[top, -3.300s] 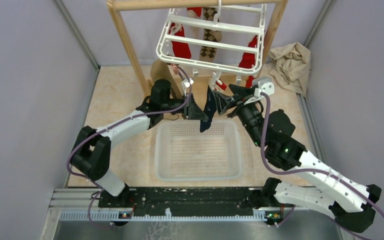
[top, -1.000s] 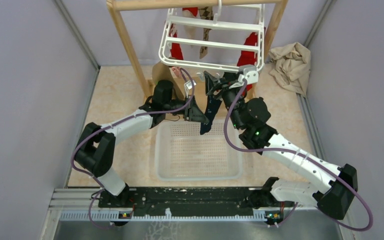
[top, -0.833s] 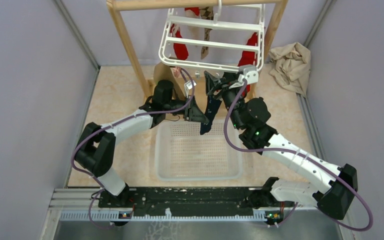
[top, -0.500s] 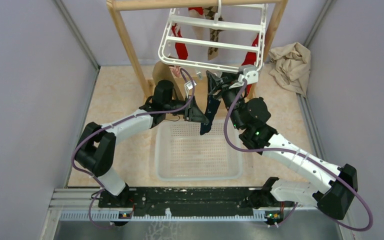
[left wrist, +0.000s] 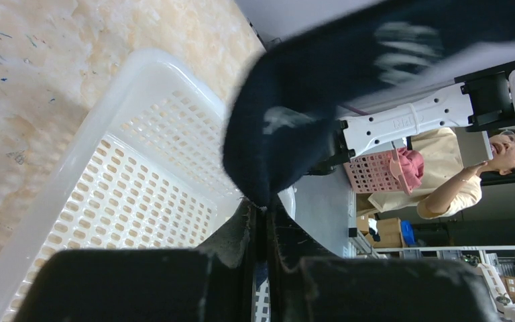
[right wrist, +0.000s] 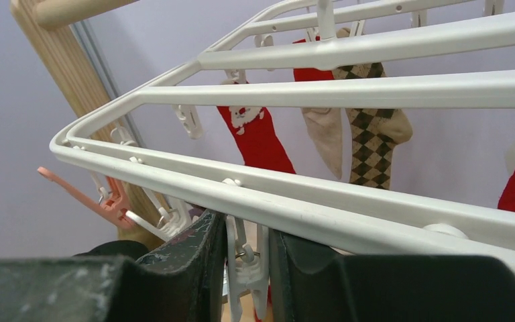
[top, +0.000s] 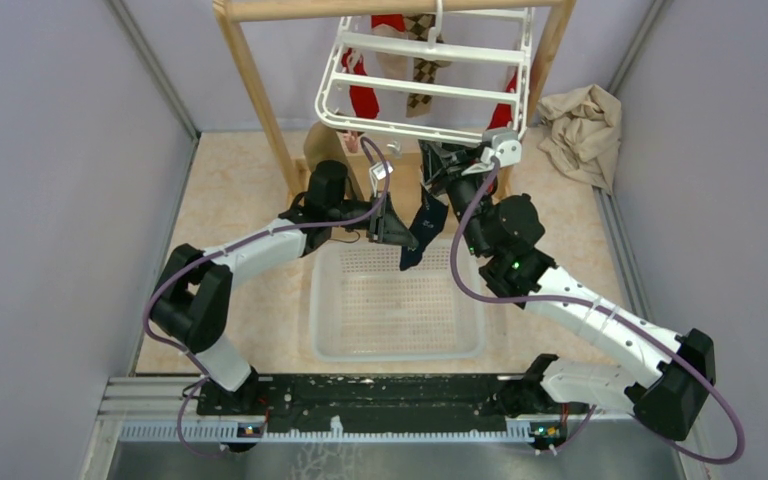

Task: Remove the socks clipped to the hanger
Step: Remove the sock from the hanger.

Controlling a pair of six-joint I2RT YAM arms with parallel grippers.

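Soft, even overhead light, faint shadows. In my left wrist view the navy sock point(left wrist: 295, 114) blurs; my right fingers point(right wrist: 191, 258) are soft-focused.

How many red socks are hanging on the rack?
2 red socks on the hanger: one on its left, one on its right. More may be hidden.

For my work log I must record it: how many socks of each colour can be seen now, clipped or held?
Red socks: 2
Navy sock: 1
Cream or tan socks: 2
Brown argyle sock: 1
Total: 6
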